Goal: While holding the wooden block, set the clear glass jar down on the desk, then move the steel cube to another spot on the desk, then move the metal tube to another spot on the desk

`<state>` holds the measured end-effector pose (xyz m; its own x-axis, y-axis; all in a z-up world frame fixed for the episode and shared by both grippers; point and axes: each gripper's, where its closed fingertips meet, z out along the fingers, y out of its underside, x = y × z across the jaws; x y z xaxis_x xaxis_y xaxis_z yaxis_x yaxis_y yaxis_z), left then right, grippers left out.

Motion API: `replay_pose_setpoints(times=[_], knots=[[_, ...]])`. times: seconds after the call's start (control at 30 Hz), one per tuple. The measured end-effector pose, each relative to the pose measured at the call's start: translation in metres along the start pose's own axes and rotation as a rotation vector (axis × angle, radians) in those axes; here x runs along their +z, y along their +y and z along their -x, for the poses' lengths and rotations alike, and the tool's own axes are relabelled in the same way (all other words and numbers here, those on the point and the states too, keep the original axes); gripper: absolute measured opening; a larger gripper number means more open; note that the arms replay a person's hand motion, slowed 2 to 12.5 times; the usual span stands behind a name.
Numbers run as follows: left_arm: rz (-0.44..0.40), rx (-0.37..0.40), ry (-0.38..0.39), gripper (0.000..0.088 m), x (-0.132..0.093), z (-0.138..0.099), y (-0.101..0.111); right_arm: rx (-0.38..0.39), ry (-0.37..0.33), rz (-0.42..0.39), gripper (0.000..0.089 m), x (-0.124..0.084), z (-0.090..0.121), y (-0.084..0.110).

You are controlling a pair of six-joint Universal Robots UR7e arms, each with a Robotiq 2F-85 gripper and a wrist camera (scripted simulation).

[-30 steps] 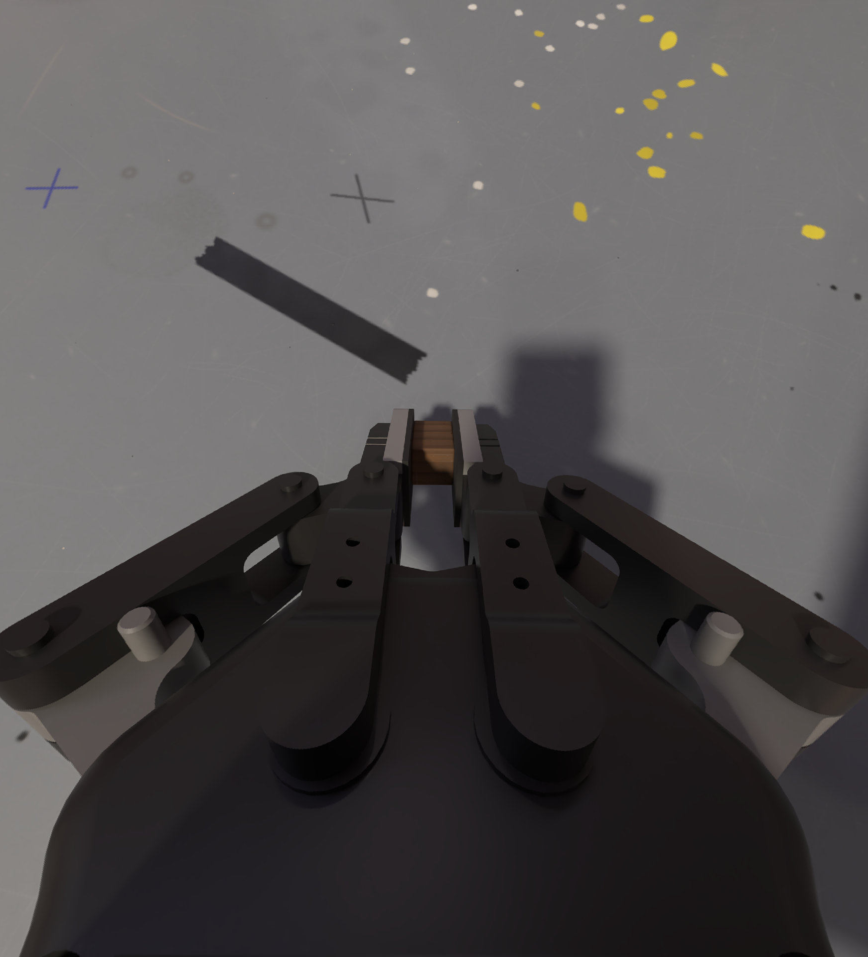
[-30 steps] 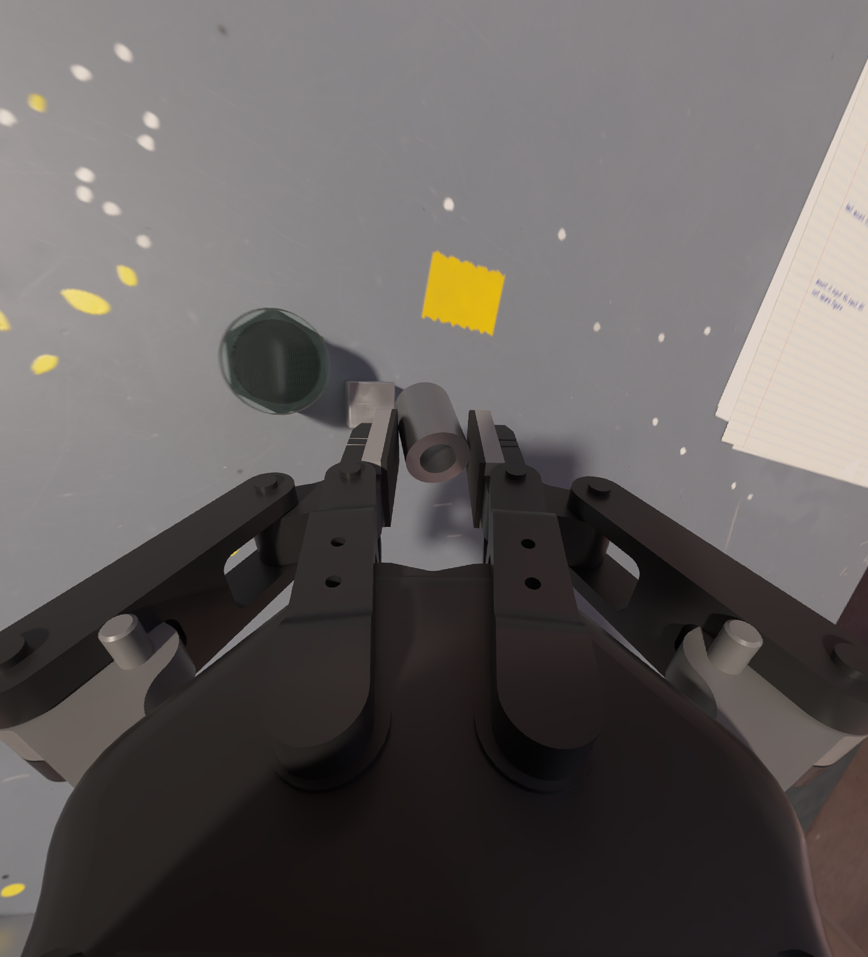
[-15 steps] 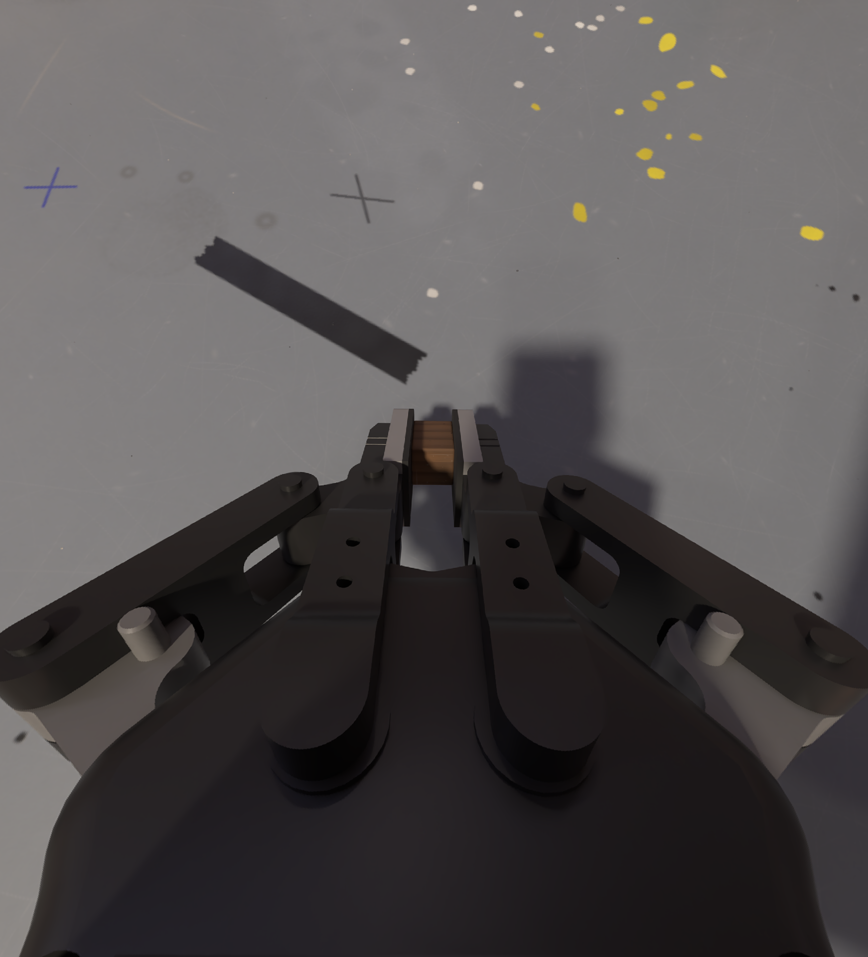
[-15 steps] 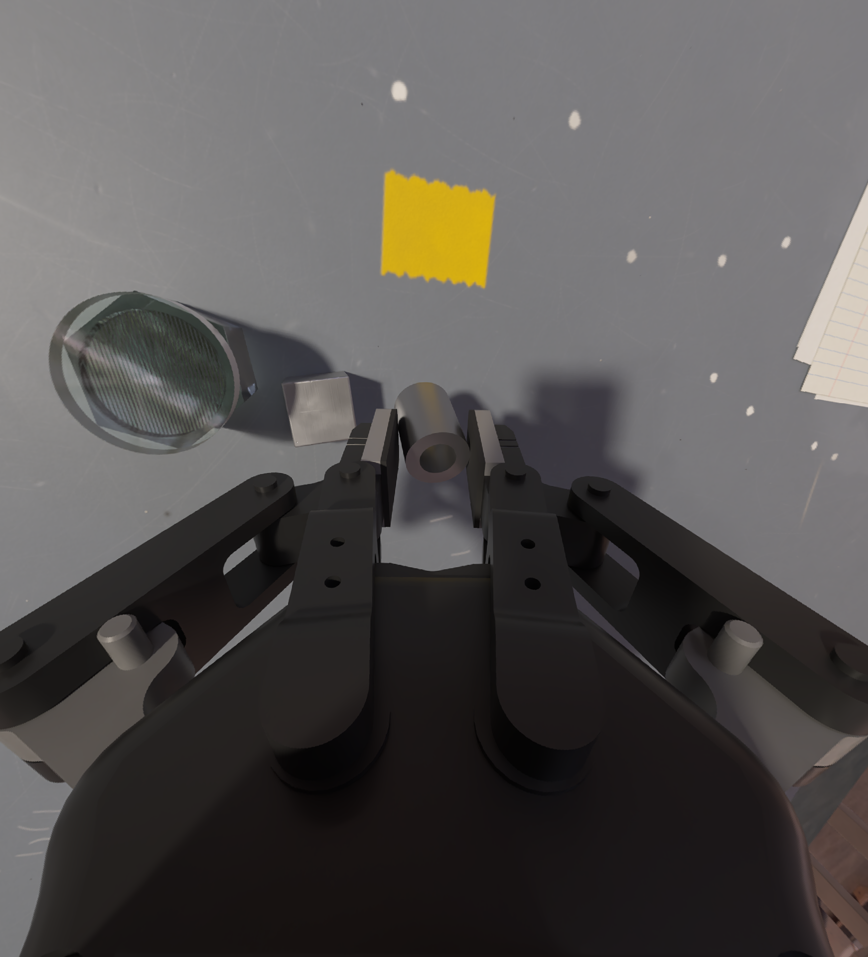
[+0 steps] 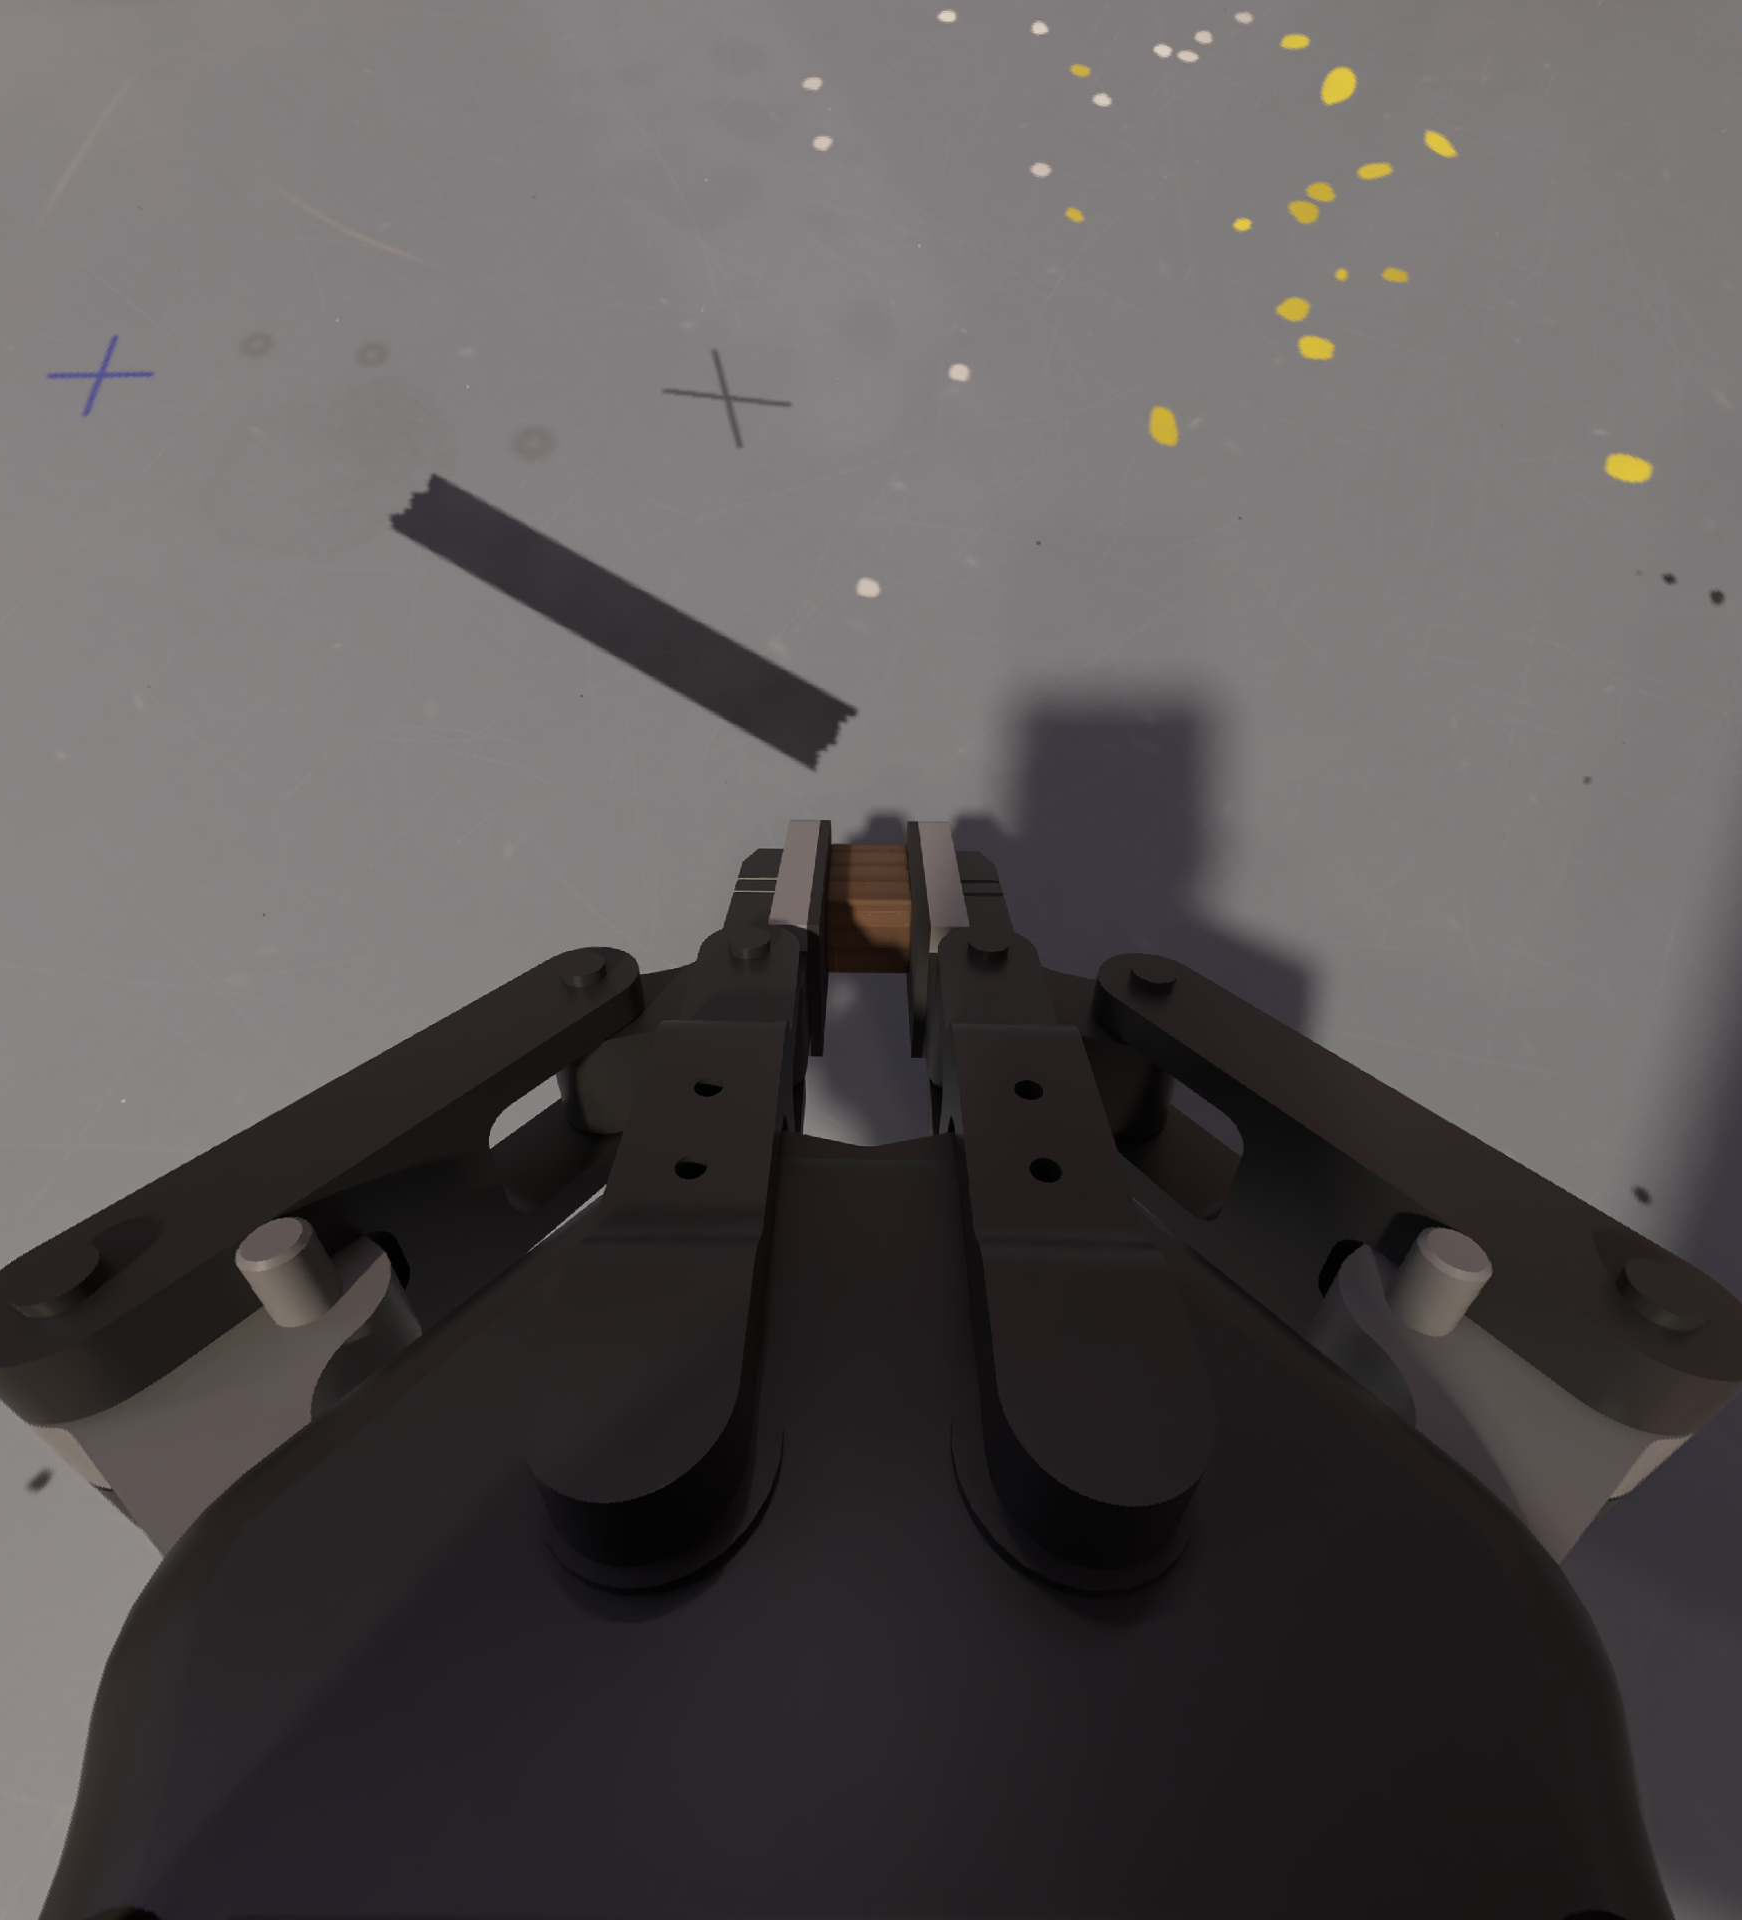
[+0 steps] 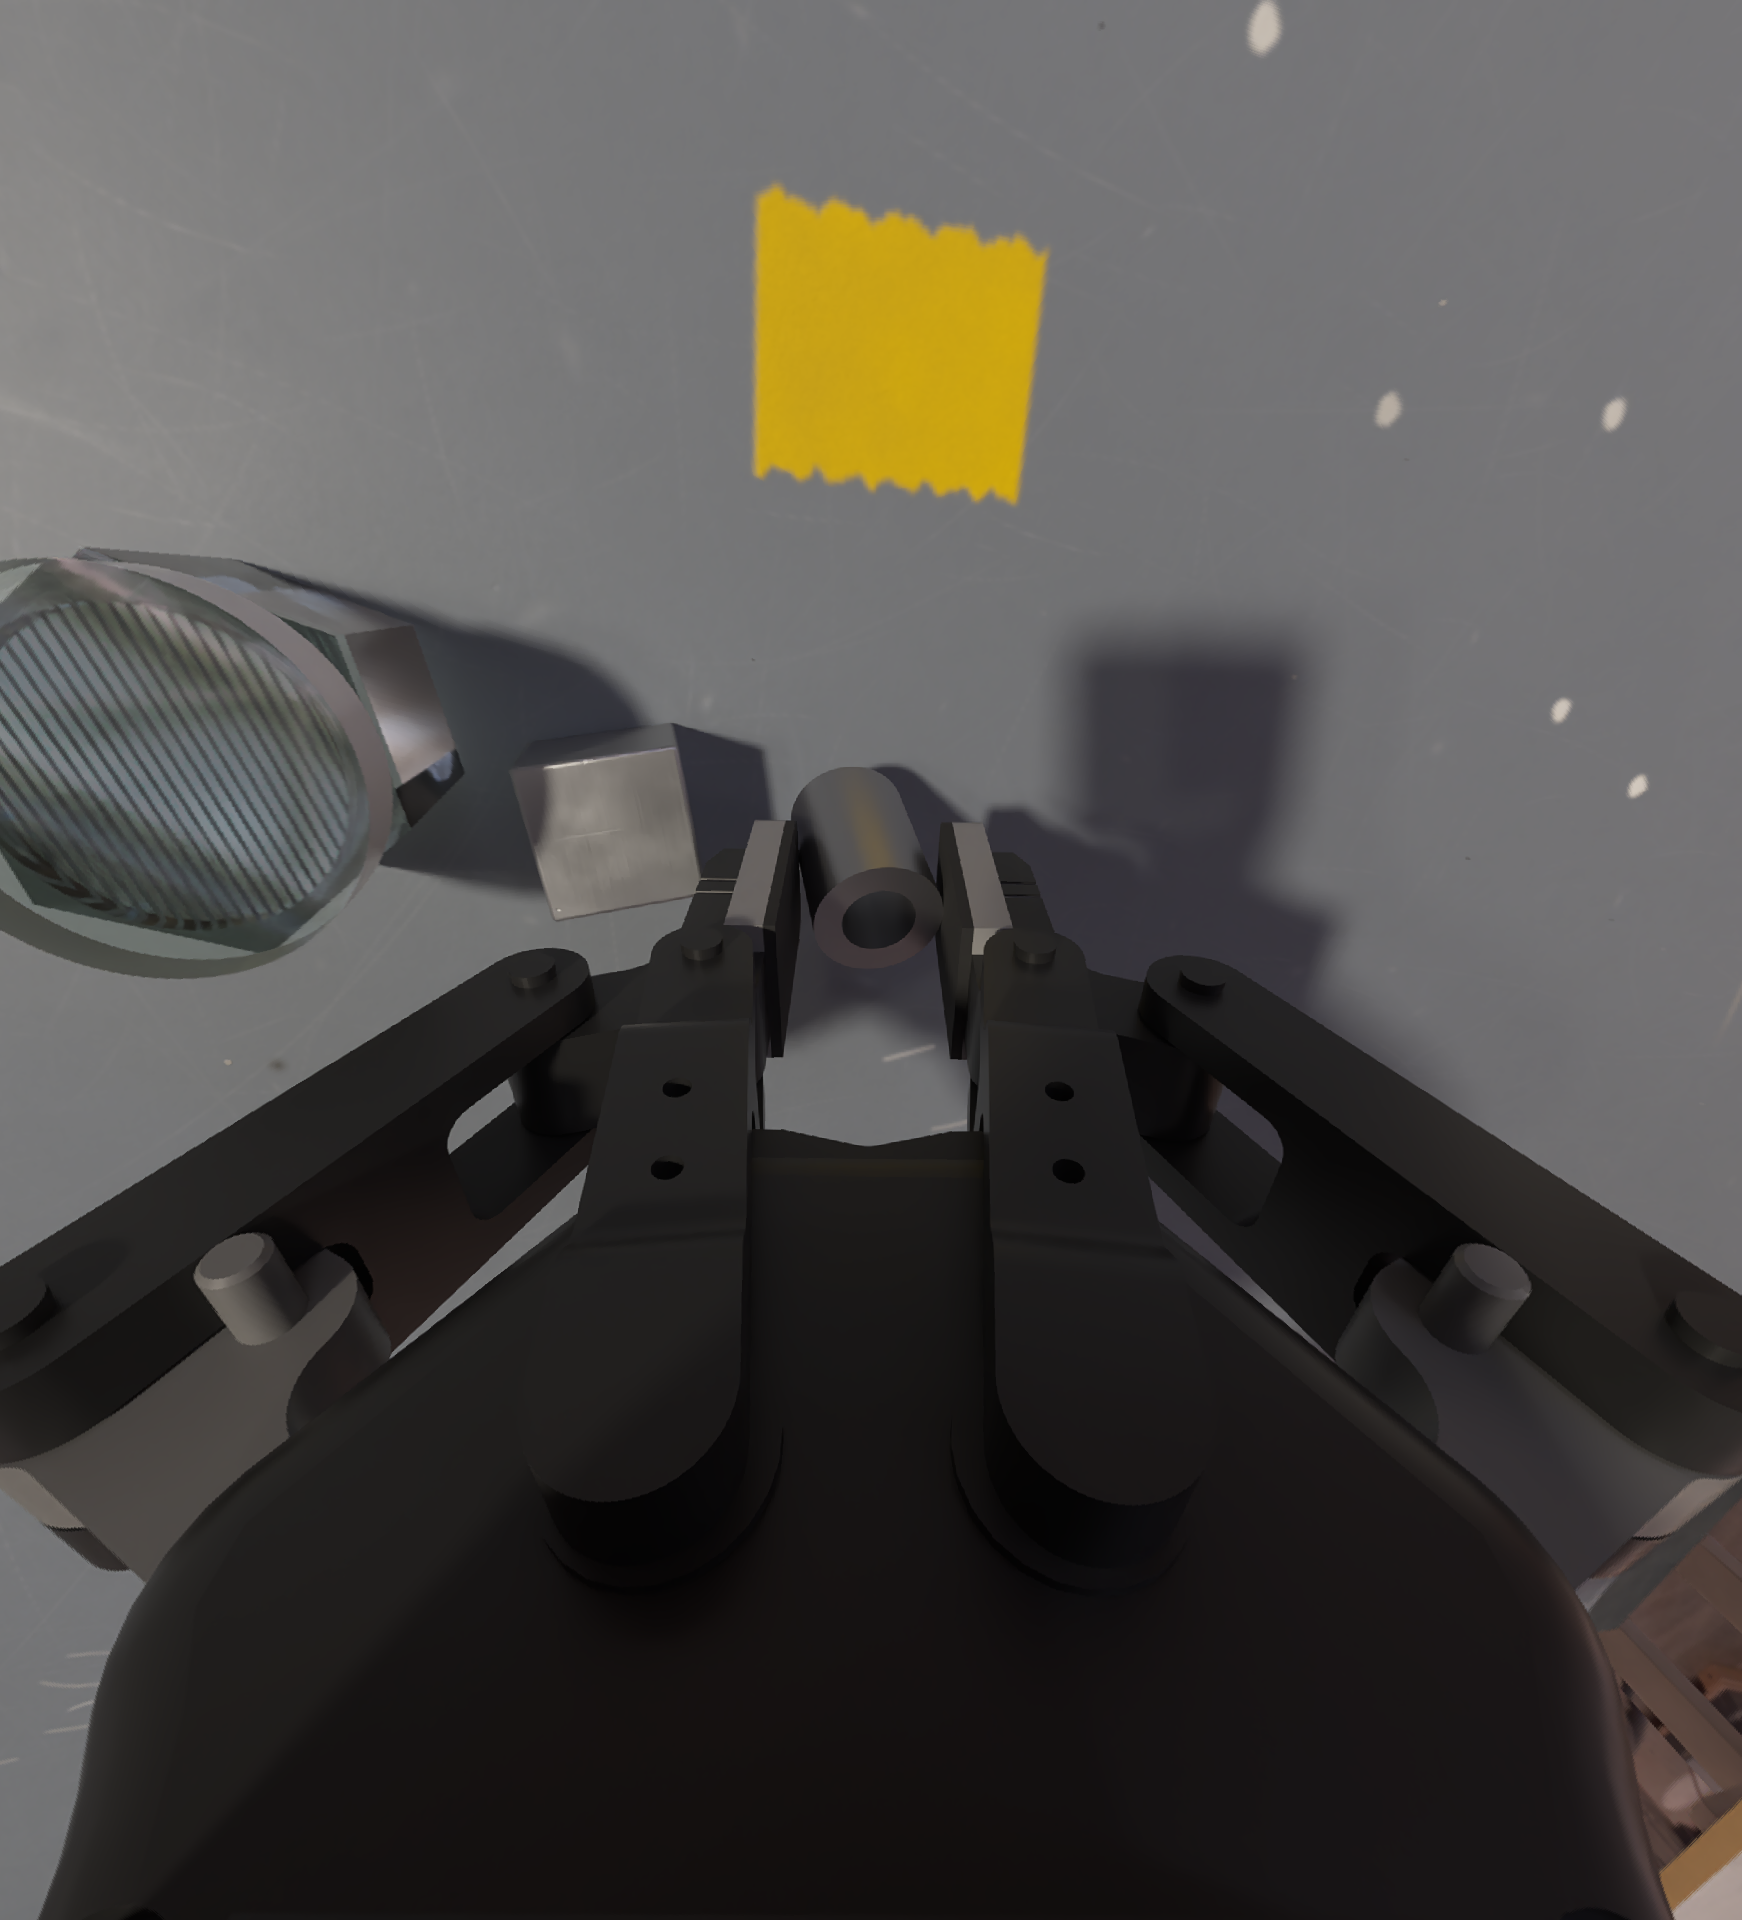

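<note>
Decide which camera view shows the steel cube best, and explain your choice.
The right wrist view shows it best: the steel cube sits on the desk with its faces lit, between the clear glass jar and the metal tube in the right claw. The left wrist view shows none of it, only the left claw on the wooden block.

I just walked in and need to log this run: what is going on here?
Two arms work over a grey desk. The left gripper is shut on a wooden block and holds it above the desk. The right gripper has a metal tube between its fingers, low over the desk; whether the tube touches down yet is not clear. To its left a steel cube and the glass jar stand on the desk, with yellow tape beyond.
</note>
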<state>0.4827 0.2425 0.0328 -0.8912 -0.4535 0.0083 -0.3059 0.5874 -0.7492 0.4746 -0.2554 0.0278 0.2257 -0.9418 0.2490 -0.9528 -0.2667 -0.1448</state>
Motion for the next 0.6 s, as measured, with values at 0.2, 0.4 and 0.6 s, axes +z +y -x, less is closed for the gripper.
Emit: replay_pose_setpoints(times=[0.2, 0.4, 0.6], knots=[[-0.001, 0.000, 0.000, 0.0128, 0.0000, 0.0000, 0.0000, 0.008, -0.012, 0.004, 0.0240, 0.0069, 0.0020, -0.0006], [-0.001, 0.000, 0.001, 0.0128, 0.0001, 0.0001, -0.0001, 0.012, 0.006, 0.008, 0.0240, 0.0097, 0.0006, -0.0012], [0.000, 0.000, -0.001, 0.0128, 0.0001, 0.0001, 0.0000, 0.013, 0.031, 0.015, 0.0240, 0.0101, -0.0026, -0.0010]])
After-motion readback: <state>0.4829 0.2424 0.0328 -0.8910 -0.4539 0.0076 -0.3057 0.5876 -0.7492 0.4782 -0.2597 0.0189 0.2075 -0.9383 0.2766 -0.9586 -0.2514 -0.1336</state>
